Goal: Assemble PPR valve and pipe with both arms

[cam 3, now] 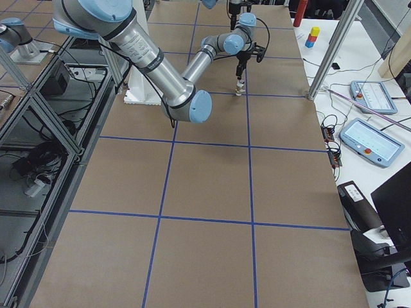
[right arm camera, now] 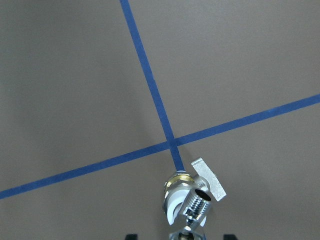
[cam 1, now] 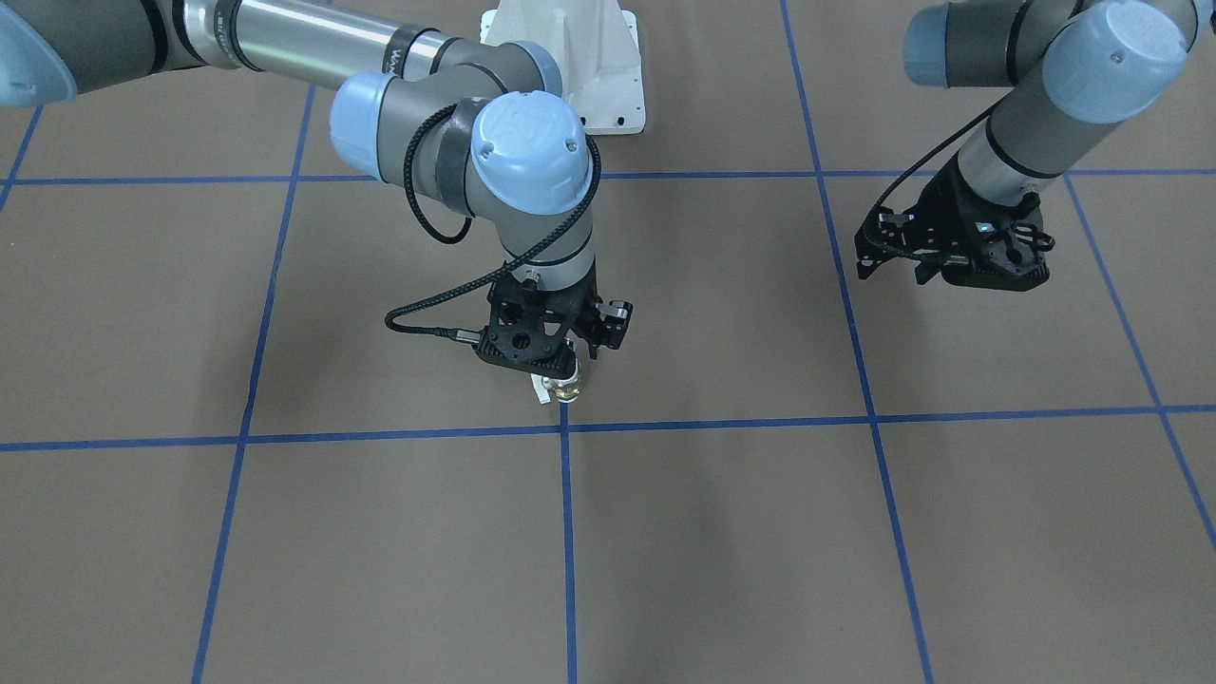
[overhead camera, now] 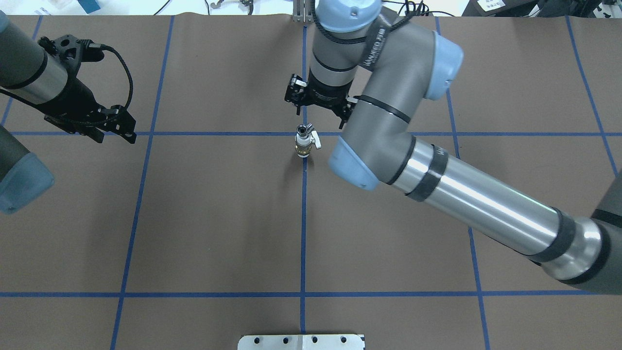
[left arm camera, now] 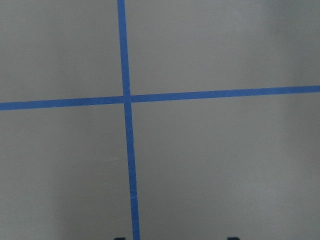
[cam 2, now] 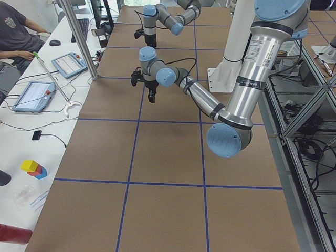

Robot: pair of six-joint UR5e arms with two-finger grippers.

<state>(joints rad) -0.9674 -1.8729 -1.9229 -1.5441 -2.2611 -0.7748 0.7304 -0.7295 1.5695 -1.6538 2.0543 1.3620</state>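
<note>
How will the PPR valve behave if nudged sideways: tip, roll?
The PPR valve stands upright on a narrow end, so it likely tips if pushed. Once down, its round body may roll until the tab handle catches. It looks like rigid metal, probably slippery.

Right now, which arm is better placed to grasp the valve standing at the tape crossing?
The right arm. Its fingers hang just over the upright PPR valve. The left arm holds its fingers far off to the side.
</note>
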